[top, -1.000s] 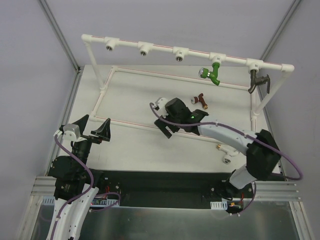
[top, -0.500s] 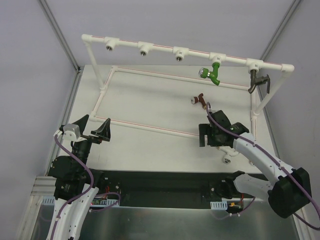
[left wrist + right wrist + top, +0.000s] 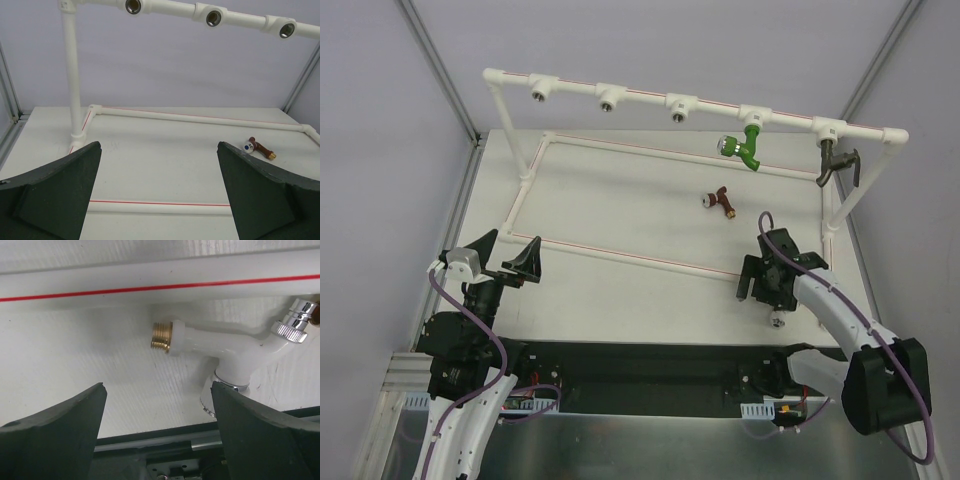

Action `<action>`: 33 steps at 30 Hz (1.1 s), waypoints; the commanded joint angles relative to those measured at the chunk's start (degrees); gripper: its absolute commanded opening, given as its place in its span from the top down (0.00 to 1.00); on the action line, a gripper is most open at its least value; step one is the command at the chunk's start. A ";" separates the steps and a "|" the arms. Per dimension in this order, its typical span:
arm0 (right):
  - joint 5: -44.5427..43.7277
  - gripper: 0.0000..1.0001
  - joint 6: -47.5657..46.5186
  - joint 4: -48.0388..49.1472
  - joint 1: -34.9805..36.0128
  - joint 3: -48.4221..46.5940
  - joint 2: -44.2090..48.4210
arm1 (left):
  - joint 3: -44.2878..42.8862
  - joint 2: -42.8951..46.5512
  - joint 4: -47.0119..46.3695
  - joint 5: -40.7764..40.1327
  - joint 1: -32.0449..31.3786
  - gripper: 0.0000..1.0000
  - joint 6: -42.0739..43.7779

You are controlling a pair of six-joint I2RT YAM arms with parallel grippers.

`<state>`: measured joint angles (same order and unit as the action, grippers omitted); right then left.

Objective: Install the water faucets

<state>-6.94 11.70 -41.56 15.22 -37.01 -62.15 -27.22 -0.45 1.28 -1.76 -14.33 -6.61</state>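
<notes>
right claw [image 3: 157,390] — wide open, empty; white faucet [image 3: 225,347] ahead | left claw [image 3: 160,150] — open, empty

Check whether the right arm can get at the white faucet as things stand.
Likely yes. The right arm hangs close over the white faucet, jaws open wide toward it, nothing between. The frame pipe lies just beyond it and may crowd the grasp.

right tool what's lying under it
A white faucet lies on the table beneath the open right tool, brass thread showing. From above, that tool hides most of it.
</notes>
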 commanded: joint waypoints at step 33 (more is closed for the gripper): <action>-7.91 0.19 -4.67 -2.56 4.66 -10.10 -7.99 | 0.06 4.23 -1.63 0.44 -0.53 0.01 0.55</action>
<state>-10.92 7.20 -38.54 24.73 -49.91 -74.11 -27.22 -0.45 1.30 -1.76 -14.33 -6.59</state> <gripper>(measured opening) 0.810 0.992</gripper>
